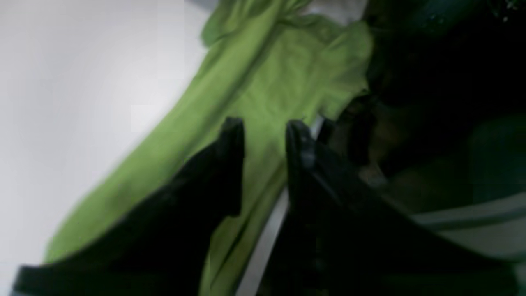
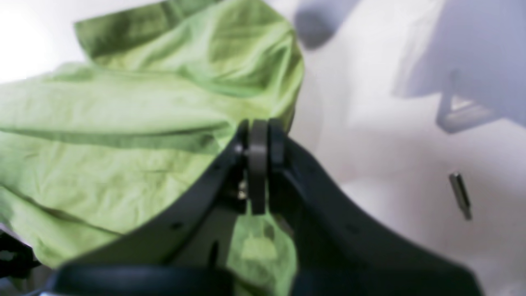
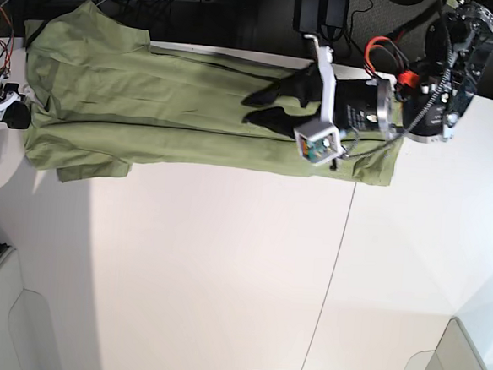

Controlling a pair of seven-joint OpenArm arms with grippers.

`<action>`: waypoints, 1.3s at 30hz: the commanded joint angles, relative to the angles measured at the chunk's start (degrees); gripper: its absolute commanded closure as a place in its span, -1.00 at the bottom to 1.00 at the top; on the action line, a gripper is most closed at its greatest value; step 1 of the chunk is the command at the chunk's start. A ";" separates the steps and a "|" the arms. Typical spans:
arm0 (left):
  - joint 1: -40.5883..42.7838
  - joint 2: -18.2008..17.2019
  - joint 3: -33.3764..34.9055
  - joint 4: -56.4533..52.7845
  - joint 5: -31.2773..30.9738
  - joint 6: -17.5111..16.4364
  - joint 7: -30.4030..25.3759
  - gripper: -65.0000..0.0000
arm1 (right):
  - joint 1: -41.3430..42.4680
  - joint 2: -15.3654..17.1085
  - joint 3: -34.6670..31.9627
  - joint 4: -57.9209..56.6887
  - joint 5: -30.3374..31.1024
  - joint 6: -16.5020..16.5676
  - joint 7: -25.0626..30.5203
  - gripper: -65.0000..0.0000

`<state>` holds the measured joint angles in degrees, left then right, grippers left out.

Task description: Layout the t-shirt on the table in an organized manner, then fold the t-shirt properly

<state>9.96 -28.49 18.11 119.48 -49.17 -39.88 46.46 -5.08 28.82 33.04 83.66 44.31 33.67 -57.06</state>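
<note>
The plain olive-green short-sleeved cotton t-shirt (image 3: 176, 104) lies stretched lengthwise along the far edge of the large flat white panelled table (image 3: 224, 268), spread into a long band with shallow creases running along its length. In the base view, one sleeve (image 3: 91, 167) projects toward the near side at the left end of the band. A thin dark seam (image 3: 329, 275) crosses the tabletop below the garment.

The left gripper (image 1: 265, 131) is positioned over the right-hand part of the garment in the base view. In the left wrist view, its two black jaws stand partly apart, with green cloth visible through the gap between them. The view is blurred, and contact with the cloth cannot be determined.

The right gripper (image 2: 259, 135) is at the opposite end of the garment. In the right wrist view, its black jaws are pressed fully together, and wrinkled green cloth lies behind and below them. Whether fabric is pinched between the jaws cannot be determined. A small grey metal rod (image 2: 460, 195) lies on the white surface, well apart from the garment.
</note>
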 commanded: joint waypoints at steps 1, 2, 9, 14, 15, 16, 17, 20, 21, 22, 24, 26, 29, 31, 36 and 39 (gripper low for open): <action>-0.26 0.52 2.23 -0.17 2.23 -0.12 -2.67 0.72 | 0.63 1.27 0.57 0.81 0.70 0.11 1.27 1.00; -0.26 1.44 4.61 -1.38 6.51 -0.12 -5.14 0.82 | 0.63 1.29 0.57 0.81 0.70 0.11 1.46 1.00; -2.32 8.24 13.33 -15.32 19.50 -0.12 -14.34 0.97 | 0.66 1.27 0.57 0.81 1.42 0.13 1.79 1.00; -5.40 13.53 16.50 -23.56 19.50 -0.12 -14.75 0.97 | 0.63 0.63 0.57 0.81 1.36 0.13 1.75 1.00; -5.73 14.78 16.52 -24.90 19.50 -0.12 -14.75 0.97 | 0.61 0.61 0.57 0.81 1.36 0.13 1.68 1.00; -6.05 15.89 16.48 -26.18 19.50 -0.12 -14.75 0.97 | 0.61 0.59 0.57 0.81 1.36 0.13 1.60 1.00; -6.36 16.96 16.48 -27.41 19.54 -0.12 -14.75 0.97 | 0.61 0.61 0.57 0.81 1.38 0.13 1.53 1.00; -7.34 19.69 16.46 -31.63 22.23 -0.12 -15.08 0.97 | 0.61 0.66 0.57 0.81 1.51 0.11 1.51 1.00; -7.80 20.41 16.48 -33.29 23.43 -0.12 -15.50 0.97 | 0.61 0.68 0.57 0.81 1.95 0.11 1.46 1.00; -8.28 21.20 16.48 -35.19 24.22 -0.12 -15.89 0.97 | 0.61 0.66 0.57 0.81 2.45 0.11 1.31 1.00; -9.84 22.47 16.48 -39.26 24.85 -0.12 -16.55 0.97 | 0.63 0.68 0.57 0.83 3.74 0.15 0.98 1.00; -11.82 23.58 16.48 -43.28 25.00 -0.12 -16.98 0.97 | 0.63 0.66 0.57 0.83 4.22 0.15 0.76 1.00; -15.12 24.81 16.37 -48.41 26.21 -0.12 -17.62 0.97 | 0.61 0.68 0.59 0.83 4.87 0.15 0.22 1.00; -17.07 25.11 16.35 -50.93 27.65 -0.12 -18.03 0.97 | 0.61 0.70 0.59 0.83 5.68 0.17 -0.31 1.00; -21.24 25.14 16.33 -56.37 28.52 -0.12 -18.03 0.97 | 0.59 0.90 0.61 0.96 7.28 0.22 -3.08 1.00; -22.53 25.11 16.33 -58.51 29.64 1.29 -18.18 0.97 | 0.57 1.27 0.70 1.01 7.37 0.22 -4.39 1.00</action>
<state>-12.27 -2.83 34.52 61.52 -24.88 -42.13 24.08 -5.10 28.60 33.06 83.68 50.57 33.67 -62.06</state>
